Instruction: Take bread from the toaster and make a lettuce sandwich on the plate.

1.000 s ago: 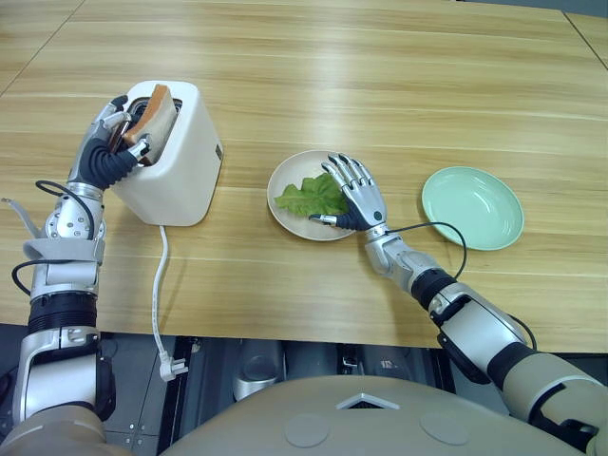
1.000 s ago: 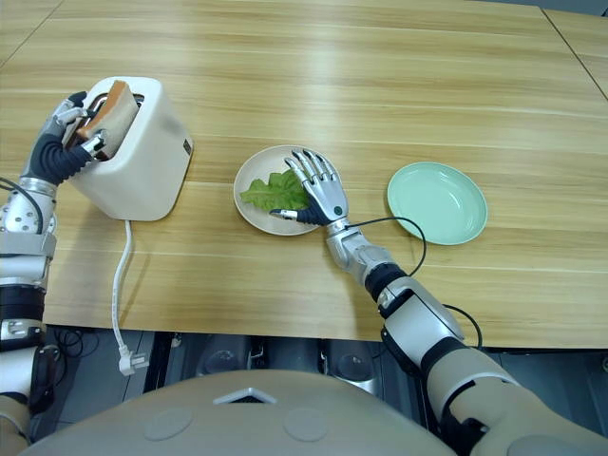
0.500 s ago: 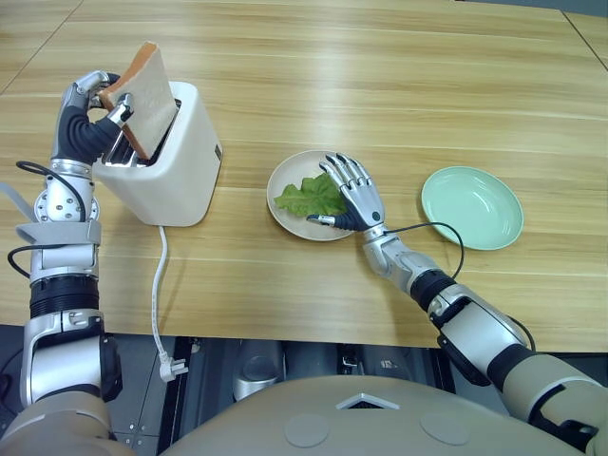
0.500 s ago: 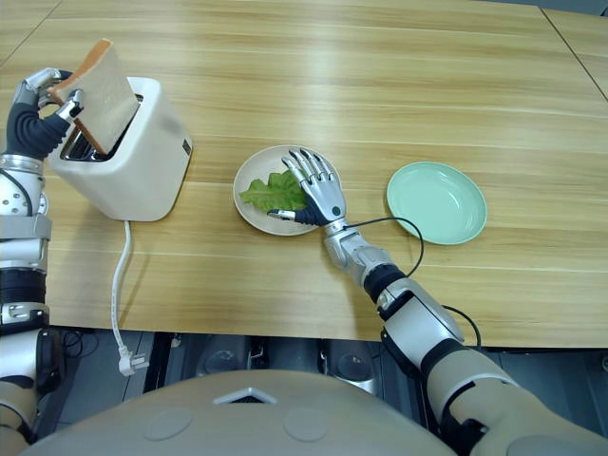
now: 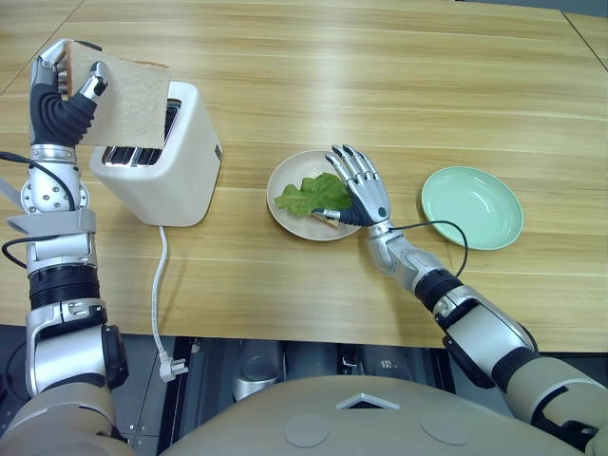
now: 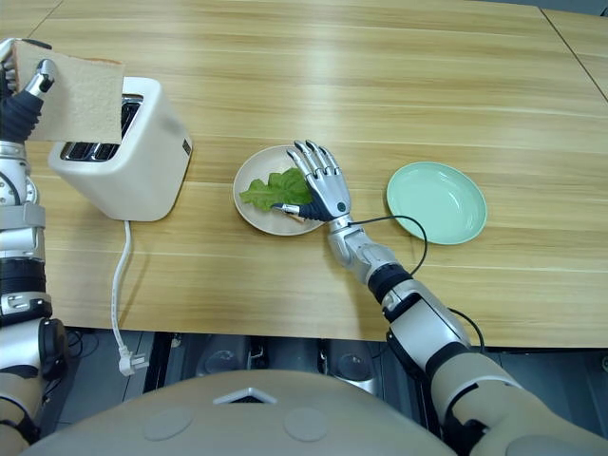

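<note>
Above the white toaster [image 5: 180, 180], the left robot hand [image 5: 59, 95] grips a pale, square, brown-crusted bread slice [image 5: 133, 100].

Left hand [image 5: 57, 95] held high, forearm upright beneath it, fingers clamped on bread slice [image 5: 131, 100]. Right hand [image 5: 361, 190] low, palm down, fingers spread flat, forearm angled back from wrist.

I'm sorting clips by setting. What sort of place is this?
Probably a lab or office space staged as a kitchen: the toaster has its plug dangling off the edge of a long wooden table, beside a tan plate and a green plate.
</note>
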